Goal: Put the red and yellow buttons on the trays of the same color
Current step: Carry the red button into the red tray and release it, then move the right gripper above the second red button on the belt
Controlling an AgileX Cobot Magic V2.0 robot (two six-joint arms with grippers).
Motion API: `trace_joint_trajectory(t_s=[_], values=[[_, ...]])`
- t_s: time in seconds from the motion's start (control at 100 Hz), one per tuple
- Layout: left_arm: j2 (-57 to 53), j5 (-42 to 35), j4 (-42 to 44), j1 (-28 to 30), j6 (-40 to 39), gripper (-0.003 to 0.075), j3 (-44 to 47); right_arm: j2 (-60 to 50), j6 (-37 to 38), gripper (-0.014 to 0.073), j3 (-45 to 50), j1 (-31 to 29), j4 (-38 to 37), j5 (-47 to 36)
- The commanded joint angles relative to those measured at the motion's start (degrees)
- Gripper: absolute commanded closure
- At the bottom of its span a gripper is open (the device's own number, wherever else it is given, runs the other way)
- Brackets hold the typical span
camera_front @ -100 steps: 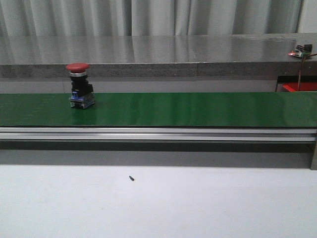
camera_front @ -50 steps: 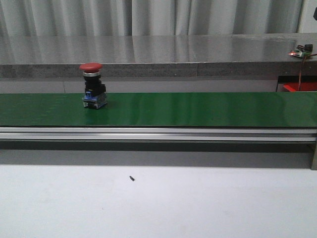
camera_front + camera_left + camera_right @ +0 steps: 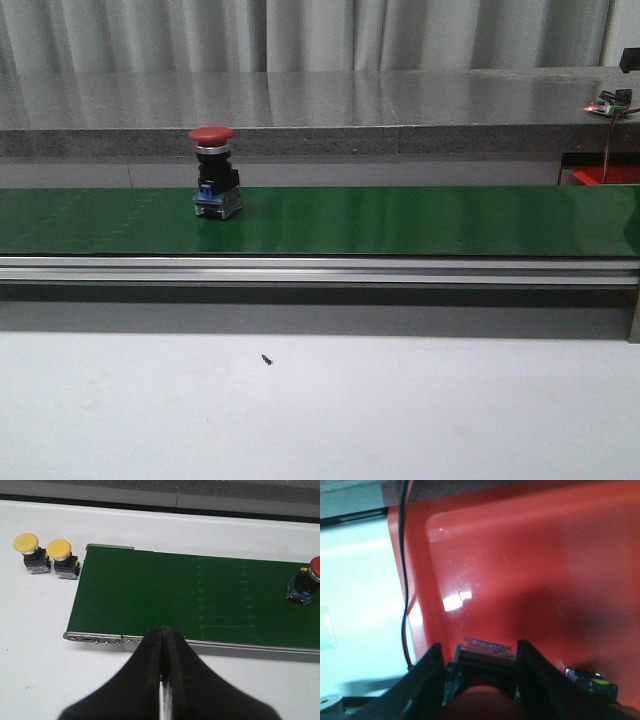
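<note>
A red button (image 3: pixel 215 175) with a black and blue base stands upright on the green conveyor belt (image 3: pixel 400 220), left of the middle; it also shows in the left wrist view (image 3: pixel 304 580). My left gripper (image 3: pixel 164 632) is shut and empty, above the white table by the belt's near rail. Two yellow buttons (image 3: pixel 27 552) (image 3: pixel 62 557) stand on the table just past the belt's end. My right gripper (image 3: pixel 480 655) is shut on another red button (image 3: pixel 485 662), low over the red tray (image 3: pixel 520 570). No yellow tray is in view.
A corner of the red tray (image 3: pixel 605 176) shows at the far right behind the belt. A second button base (image 3: pixel 587 677) lies in the tray beside my right fingers. A black cable (image 3: pixel 405 580) runs along the tray's rim. A small dark speck (image 3: pixel 266 359) lies on the white table.
The red button on the belt has travelled to the right along the conveyor. My right gripper has come down into the front view at the upper right edge; nothing else there has moved.
</note>
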Motion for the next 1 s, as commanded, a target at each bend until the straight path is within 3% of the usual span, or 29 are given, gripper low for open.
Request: trace_joint_trajectory(t_s=[0.0, 0.45, 0.52, 0.69, 0.99], values=[[-0.82, -3.11, -1.74, -0.14, -0.06, 0.074, -1.42, -2.89, -0.8, 0.037, -2.21, -0.41, -0.1, 2.07], [-0.82, -3.11, -1.74, -0.14, -0.06, 0.074, -1.42, 0.9, -1.16, 0.0366, -2.21, -0.86, -0.1, 0.38], [-0.82, -3.11, -1.74, -0.14, -0.06, 0.074, -1.42, 0.9, -1.94, 0.0323, -2.21, -0.91, -0.1, 0.41], [-0.82, -3.11, -1.74, -0.14, -0.06, 0.074, -1.42, 0.9, -2.21, 0.0116, -2.21, -0.91, -0.1, 0.44], [-0.82, -3.11, -1.74, -0.14, -0.06, 0.074, -1.42, 0.66, -2.21, 0.0119, -4.17, -0.91, -0.1, 2.37]])
